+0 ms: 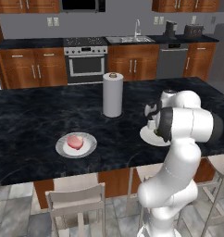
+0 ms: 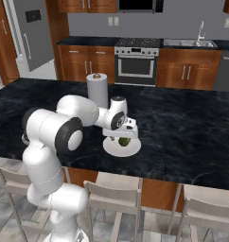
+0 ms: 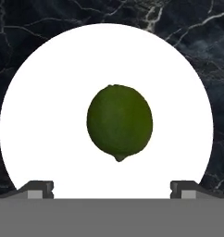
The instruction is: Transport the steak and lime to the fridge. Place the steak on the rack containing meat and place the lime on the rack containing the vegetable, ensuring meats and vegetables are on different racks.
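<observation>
the gripper [image 3: 112, 187] hangs over the lime [image 3: 119, 122], jaws wide apart and holding nothing. the lime sits mid-frame in the hand view on a white plate [image 3: 35, 115]; the steak [image 1: 75, 141] lies on another plate at lower left of the left base view. best to descend straight, tips straddling the lime's middle, then close gently so it can't roll.

Two white plates [image 1: 67, 149] [image 2: 130, 149], one steak [image 1: 75, 141], one lime [image 3: 119, 121], one paper-towel roll [image 1: 112, 95], perhaps three stools [image 1: 77, 199].
</observation>
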Motion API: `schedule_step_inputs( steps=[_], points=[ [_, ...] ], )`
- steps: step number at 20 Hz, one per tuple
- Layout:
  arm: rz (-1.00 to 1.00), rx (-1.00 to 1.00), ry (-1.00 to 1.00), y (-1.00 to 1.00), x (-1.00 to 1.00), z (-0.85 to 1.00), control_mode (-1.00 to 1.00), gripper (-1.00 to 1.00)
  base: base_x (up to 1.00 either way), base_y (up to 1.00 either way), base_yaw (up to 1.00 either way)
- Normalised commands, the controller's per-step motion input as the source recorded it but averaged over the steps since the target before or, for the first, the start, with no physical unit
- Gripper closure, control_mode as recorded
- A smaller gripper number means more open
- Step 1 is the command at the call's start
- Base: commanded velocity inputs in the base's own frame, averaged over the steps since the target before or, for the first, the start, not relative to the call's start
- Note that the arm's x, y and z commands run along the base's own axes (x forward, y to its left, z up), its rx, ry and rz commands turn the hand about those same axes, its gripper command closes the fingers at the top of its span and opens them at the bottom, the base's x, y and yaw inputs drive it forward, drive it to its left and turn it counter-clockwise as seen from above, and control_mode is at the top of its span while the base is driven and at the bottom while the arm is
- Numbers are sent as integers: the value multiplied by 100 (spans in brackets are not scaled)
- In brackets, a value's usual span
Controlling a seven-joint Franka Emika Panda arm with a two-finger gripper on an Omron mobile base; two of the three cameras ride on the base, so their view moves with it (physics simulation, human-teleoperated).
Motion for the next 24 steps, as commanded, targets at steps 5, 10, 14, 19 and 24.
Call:
schedule_step_inputs(
  steps=[5, 10, 14, 19, 24],
  points=[
    [0, 3, 0, 0, 26, -21, -100, -100, 0, 0, 0],
    [0, 2, 0, 0, 30, -20, -100, -100, 0, 0, 0],
    [0, 0, 0, -4, 28, -17, -100, -100, 0, 0, 0],
    [0, 0, 2, -14, 10, -14, -100, -100, 0, 0, 0],
    [-1, 0, 2, -4, -5, -5, -100, -100, 0, 0, 0]
  ],
)
